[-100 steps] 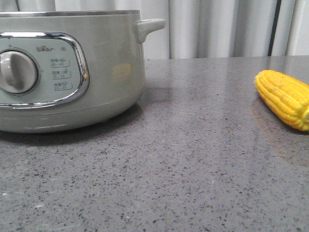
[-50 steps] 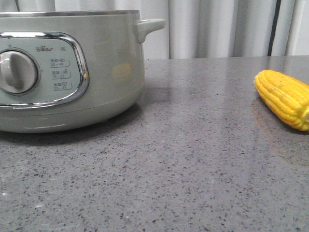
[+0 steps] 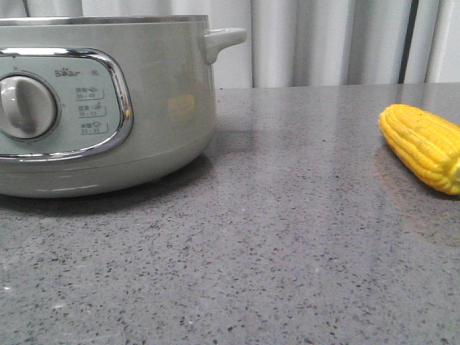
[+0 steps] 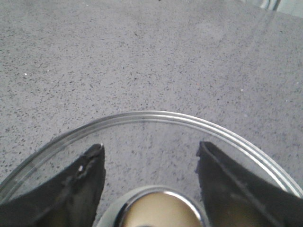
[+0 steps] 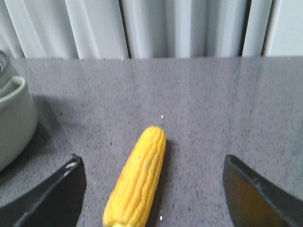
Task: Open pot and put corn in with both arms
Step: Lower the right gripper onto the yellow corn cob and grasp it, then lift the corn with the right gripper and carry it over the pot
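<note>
The pale grey-green pot (image 3: 165,108) stands at the left of the front view with its steel rim bare and no lid on it; its edge shows in the right wrist view (image 5: 14,118). The yellow corn (image 3: 424,147) lies on the table at the right. My right gripper (image 5: 151,161) is open, with the corn (image 5: 139,175) between its fingers, tapered end pointing away. My left gripper (image 4: 149,147) is closed on the chrome knob (image 4: 158,210) of a glass lid (image 4: 156,115), away from the pot over the table. I cannot tell if the lid rests on the table.
The grey speckled table (image 3: 302,237) stretches between pot and corn. Pale curtains (image 3: 323,43) hang behind the table's far edge. No arm shows in the front view.
</note>
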You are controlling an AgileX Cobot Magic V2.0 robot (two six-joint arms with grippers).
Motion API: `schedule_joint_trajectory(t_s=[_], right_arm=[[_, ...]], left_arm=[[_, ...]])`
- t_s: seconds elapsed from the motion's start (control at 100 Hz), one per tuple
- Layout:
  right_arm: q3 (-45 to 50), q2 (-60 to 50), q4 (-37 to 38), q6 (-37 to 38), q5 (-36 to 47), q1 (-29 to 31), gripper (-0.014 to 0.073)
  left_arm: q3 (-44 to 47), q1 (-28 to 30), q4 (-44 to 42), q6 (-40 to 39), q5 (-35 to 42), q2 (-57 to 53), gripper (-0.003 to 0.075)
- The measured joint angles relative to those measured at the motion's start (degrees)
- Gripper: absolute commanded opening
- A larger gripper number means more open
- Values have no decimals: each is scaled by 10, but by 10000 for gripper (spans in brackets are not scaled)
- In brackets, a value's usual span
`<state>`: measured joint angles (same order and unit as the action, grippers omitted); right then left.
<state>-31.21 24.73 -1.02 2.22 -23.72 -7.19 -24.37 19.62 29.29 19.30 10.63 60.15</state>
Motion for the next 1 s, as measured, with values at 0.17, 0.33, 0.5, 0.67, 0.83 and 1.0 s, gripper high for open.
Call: schedule_joint_trajectory(t_s=[0.17,0.33,0.5,0.67,0.83,1.0], right_arm=[[-50,93,0,0,-32,-4,521],[-161,273,0,0,-162,-8,521],[-295,470,-6,0,-285,-9,521],[-379,610,-24,0,-322,-9,512],[-390,677,-48,0,-324,-10,311],[-401,677,-59,-1,-327,-16,95]], left_arm=[[-18,-56,14,0,6,-34,410],[-44,-126,-3,0,-2,-107,410],[-49,-186,-12,0,-36,-201,410],[-50,-216,-14,0,-64,-279,410],[-50,-218,-18,0,-66,-320,410],[-50,-218,-26,0,-67,-336,410]])
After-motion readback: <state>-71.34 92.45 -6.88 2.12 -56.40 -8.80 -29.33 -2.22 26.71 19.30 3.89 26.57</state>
